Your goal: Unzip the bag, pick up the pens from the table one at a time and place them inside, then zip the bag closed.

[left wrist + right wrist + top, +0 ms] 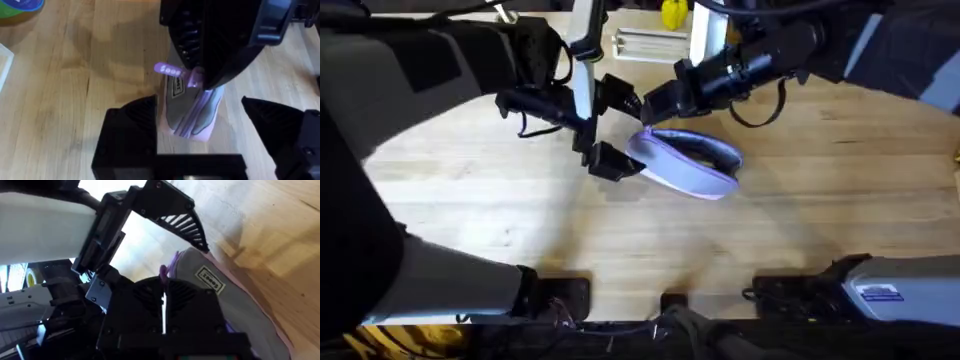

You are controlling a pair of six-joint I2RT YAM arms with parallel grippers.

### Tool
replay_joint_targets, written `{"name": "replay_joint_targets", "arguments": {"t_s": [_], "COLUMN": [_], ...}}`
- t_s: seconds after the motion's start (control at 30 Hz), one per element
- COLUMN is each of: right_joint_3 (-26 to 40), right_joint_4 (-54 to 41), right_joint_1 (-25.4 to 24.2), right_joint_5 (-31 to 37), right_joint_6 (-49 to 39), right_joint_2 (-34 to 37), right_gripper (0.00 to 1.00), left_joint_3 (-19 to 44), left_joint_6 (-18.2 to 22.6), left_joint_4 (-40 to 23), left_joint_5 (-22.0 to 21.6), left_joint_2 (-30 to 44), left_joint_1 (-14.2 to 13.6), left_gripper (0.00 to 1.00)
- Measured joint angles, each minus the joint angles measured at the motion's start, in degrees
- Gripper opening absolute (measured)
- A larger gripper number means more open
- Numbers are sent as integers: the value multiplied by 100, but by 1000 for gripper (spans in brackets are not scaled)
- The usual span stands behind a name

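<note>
The lavender bag (688, 162) lies on the table (520, 210), its top showing a dark opening. My left gripper (622, 130) is open, its two black fingers standing on either side of the bag's left end (192, 117). My right gripper (648, 116) comes in from the far side and is shut on the lavender zipper pull (169, 70) at that same end. In the right wrist view the pull (162, 271) sticks up just beyond my shut fingertips, beside the bag's label (210, 280). The pens are out of view.
A white slatted rack (650, 43) and a yellow object (673, 12) stand at the table's far edge behind the arms. A green and blue container (20, 6) sits off to one side. Bare wood stretches in front of the bag (650, 250).
</note>
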Motion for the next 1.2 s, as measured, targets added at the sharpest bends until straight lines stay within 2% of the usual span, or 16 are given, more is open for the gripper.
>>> {"name": "replay_joint_targets", "arguments": {"t_s": [0.03, 0.07, 0.1, 0.17, 0.2, 0.23, 0.47, 0.6, 0.77, 0.8, 0.97, 1.0, 1.2], "right_joint_3": [0, 0, 0, 0, 0, 0, 0, 1, 2, 0, 0, 0, -164], "right_joint_4": [0, 2, 0, -2, -54, -90, -345, -810, -1346, -1614, -2082, -2218, -2198], "right_joint_1": [0, 0, 0, 0, 2, 2, -24, -252, -848, -1229, -1865, -2144, -2629], "right_joint_5": [0, 0, 0, 12, 113, 144, 436, 626, 620, 570, 719, 834, 1005], "right_joint_6": [0, 0, -1, -9, -15, -15, -17, -17, -17, -29, -119, -162, -183], "right_joint_2": [1, 1, 0, 1, -1, 0, -1, -3, -1, -1, -3, -3, -3], "right_gripper": [33, 32, 32, 32, 32, 32, 31, 33, 33, 33, 34, 33, 33], "left_joint_3": [0, 0, 0, 0, 0, 0, -2, -2, -2, -2, -2, -2, -2], "left_joint_6": [3, 3, 4, 11, 12, 26, 28, 29, 29, 29, 27, 27, 17], "left_joint_4": [24, 42, 60, 99, 109, 111, 106, 95, 85, 90, 83, 83, 84], "left_joint_5": [13, 27, 44, 98, 184, 188, 168, 156, 157, 171, 161, 159, 152], "left_joint_2": [0, 0, 0, 0, 0, 0, 0, 0, 0, 0, 0, 0, 0], "left_joint_1": [-17, -22, -20, -20, -20, -22, -26, -30, -39, -51, -80, -81, -96], "left_gripper": [996, 958, 860, 605, 146, 66, 44, 44, 43, 43, 43, 43, 43]}}
